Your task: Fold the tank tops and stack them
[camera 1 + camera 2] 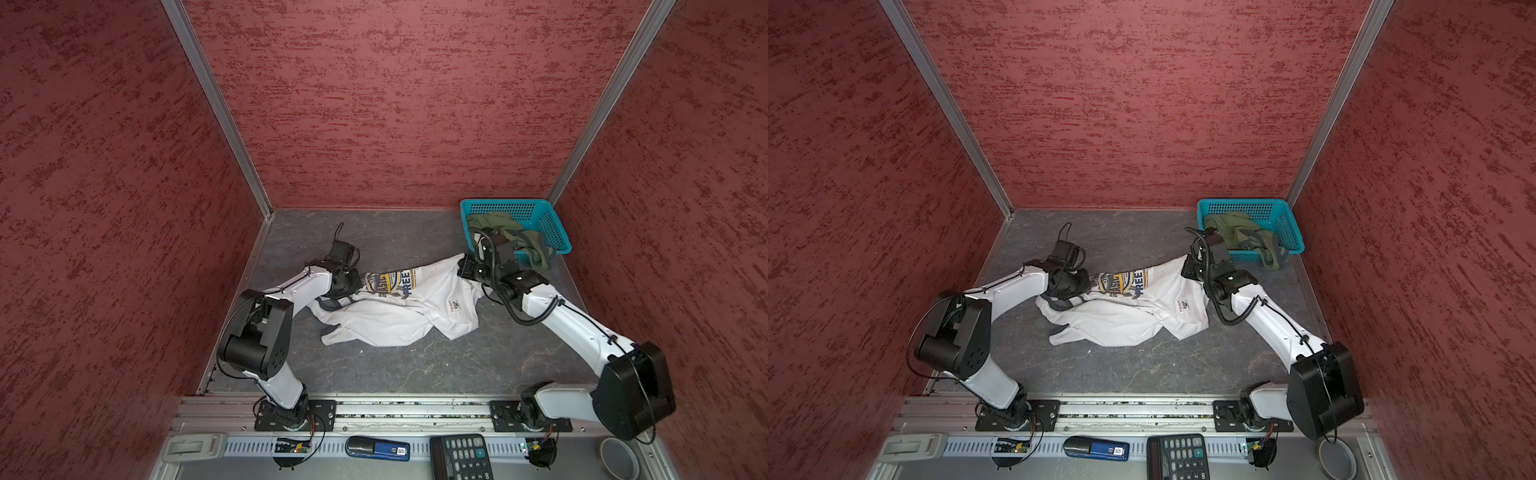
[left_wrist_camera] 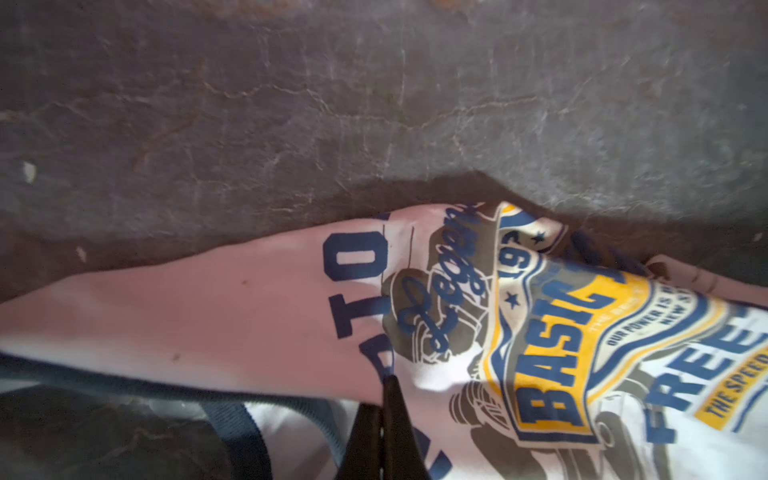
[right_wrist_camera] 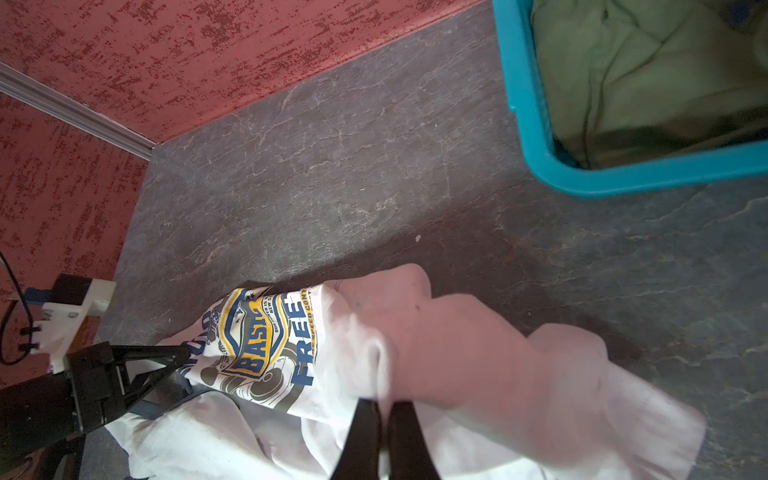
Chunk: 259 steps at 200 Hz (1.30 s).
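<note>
The white tank top (image 1: 399, 320) (image 1: 1125, 322), with navy trim and a blue-yellow badge print, lies crumpled mid-table, stretched between both grippers. My left gripper (image 1: 360, 283) (image 1: 1089, 281) (image 2: 384, 399) is shut on its edge beside the navy trim, near the print. My right gripper (image 1: 460, 267) (image 1: 1183, 269) (image 3: 384, 405) is shut on a raised fold of the same white tank top (image 3: 478, 374) at its far right end. The olive green tank top (image 1: 503, 226) (image 1: 1237, 232) (image 3: 648, 75) lies bunched in the basket, partly draped over its front rim.
The teal basket (image 1: 557, 232) (image 1: 1287, 224) (image 3: 528, 104) stands at the back right corner, just behind the right wrist. Red walls close three sides. Beyond the front rail lie a calculator (image 1: 461, 457), a blue tool (image 1: 376, 449) and a tape roll (image 1: 619, 459).
</note>
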Each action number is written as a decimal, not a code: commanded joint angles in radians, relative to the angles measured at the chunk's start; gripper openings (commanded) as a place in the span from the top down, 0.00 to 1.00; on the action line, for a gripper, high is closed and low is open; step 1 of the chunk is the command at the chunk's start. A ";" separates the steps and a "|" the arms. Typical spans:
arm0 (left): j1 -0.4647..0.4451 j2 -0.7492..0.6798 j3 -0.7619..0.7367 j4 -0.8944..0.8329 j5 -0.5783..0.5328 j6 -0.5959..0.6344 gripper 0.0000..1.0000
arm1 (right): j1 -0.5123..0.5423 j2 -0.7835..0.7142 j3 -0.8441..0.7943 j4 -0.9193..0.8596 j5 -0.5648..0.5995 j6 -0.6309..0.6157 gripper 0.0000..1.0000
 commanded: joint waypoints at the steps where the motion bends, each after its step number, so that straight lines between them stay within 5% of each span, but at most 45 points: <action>1: 0.021 -0.127 0.015 0.015 0.001 0.020 1.00 | -0.005 -0.049 0.022 -0.013 0.009 -0.043 1.00; 64: 0.090 -0.611 0.060 -0.087 -0.028 0.070 1.00 | 0.007 -0.254 0.054 -0.016 -0.161 -0.175 1.00; 89: 0.119 -0.664 0.103 -0.125 -0.034 0.084 1.00 | 0.008 -0.271 0.091 -0.037 -0.210 -0.146 1.00; 127: 0.208 -0.415 0.137 -0.133 0.009 0.035 1.00 | -0.013 -0.052 0.142 -0.066 -0.140 -0.076 1.00; 178: 0.214 0.137 0.451 -0.194 0.053 0.065 1.00 | -0.088 0.362 0.372 -0.044 -0.150 -0.095 1.00; 192: 0.206 0.263 0.562 -0.235 0.059 0.078 0.93 | -0.091 0.440 0.440 -0.059 -0.123 -0.104 0.99; 219: 0.200 0.403 0.729 -0.345 0.030 0.086 0.51 | -0.092 0.500 0.530 -0.142 0.020 -0.134 0.55; 238: 0.193 0.331 0.672 -0.324 0.010 0.097 0.33 | -0.092 0.427 0.466 -0.142 0.047 -0.155 0.37; 259: 0.187 0.212 0.522 -0.267 0.018 0.102 0.21 | -0.093 0.320 0.338 -0.125 -0.005 -0.154 0.32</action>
